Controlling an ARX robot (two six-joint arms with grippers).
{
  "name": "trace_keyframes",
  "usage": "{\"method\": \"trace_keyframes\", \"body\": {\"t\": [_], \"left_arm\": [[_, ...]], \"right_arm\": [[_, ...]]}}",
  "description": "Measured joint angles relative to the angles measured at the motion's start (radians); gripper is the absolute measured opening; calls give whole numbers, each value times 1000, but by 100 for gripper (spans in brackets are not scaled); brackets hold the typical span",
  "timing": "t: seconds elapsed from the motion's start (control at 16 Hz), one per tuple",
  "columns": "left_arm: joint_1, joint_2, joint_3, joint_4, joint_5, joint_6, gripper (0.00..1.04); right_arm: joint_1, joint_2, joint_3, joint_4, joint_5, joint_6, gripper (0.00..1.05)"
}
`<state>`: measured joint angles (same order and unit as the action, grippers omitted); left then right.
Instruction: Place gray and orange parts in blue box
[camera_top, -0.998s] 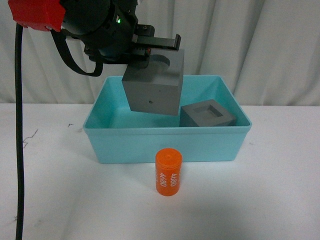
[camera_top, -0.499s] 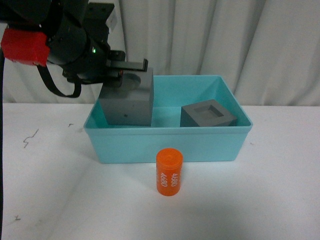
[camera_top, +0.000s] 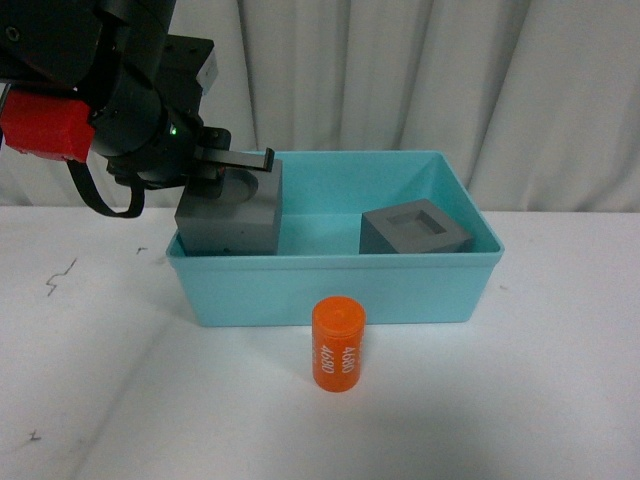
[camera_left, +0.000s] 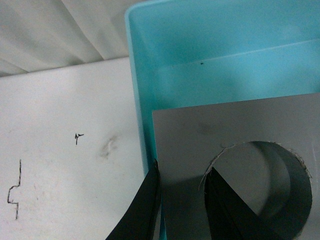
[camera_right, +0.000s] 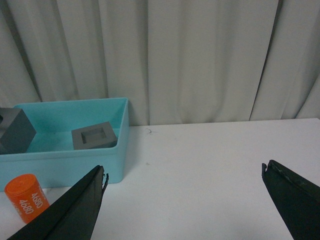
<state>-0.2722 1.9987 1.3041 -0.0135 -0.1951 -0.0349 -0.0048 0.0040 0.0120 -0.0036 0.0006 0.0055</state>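
Note:
My left gripper (camera_top: 238, 165) is shut on the gray cube with the round recess (camera_top: 228, 215), one finger inside the recess and one outside the wall (camera_left: 182, 192). It holds the cube partly above the rim at the left end of the blue box (camera_top: 330, 290). The gray cube with the square recess (camera_top: 414, 230) rests in the box's right half. In front of the box the orange cylinder printed "4680" (camera_top: 338, 344) stands upright on the table. My right gripper (camera_right: 182, 172) is open over bare table to the right of the box (camera_right: 65, 160); the orange cylinder (camera_right: 26, 197) shows there too.
White curtains (camera_top: 420, 80) hang behind the table. Small dark pen marks (camera_top: 60, 275) lie on the white tabletop left of the box. The held cube's side sits close to the box's left wall (camera_left: 137, 100).
My left gripper has carried the round-recess cube leftward and down, from above the box's middle into its left end. The other cube and the cylinder have not moved.

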Motion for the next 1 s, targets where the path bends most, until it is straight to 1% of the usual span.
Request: {"method": "trace_keyframes", "body": {"t": [0.06,0.25,0.31,0.37,0.44,0.5,0.56,0.62,0.69,0.75,0.81,0.87,1.0], "left_arm": [[0,2,0,-18,-1,10,30],[4,-6,-5,-23,2,17,68],[4,-27,-19,-18,9,17,79],[6,-68,-43,6,26,16,92],[5,-121,-77,65,38,22,100],[-3,-200,-125,153,71,40,97],[-17,-285,-175,223,88,52,98],[-28,-358,-221,277,114,56,98],[-40,-414,-257,290,133,61,98],[-54,-455,-326,388,92,60,95],[-52,-508,-449,575,-37,54,83],[13,-645,-666,753,-66,42,59],[56,-724,-781,796,-40,40,41]], "right_arm": [[0,0,0,0,0,0,98],[0,0,0,0,0,0,98],[0,0,0,0,0,0,98],[0,0,0,0,0,0,98],[0,0,0,0,0,0,98],[0,0,0,0,0,0,98],[0,0,0,0,0,0,98],[0,0,0,0,0,0,98],[0,0,0,0,0,0,98],[0,0,0,0,0,0,98],[0,0,0,0,0,0,98],[0,0,0,0,0,0,98],[0,0,0,0,0,0,98]]}}
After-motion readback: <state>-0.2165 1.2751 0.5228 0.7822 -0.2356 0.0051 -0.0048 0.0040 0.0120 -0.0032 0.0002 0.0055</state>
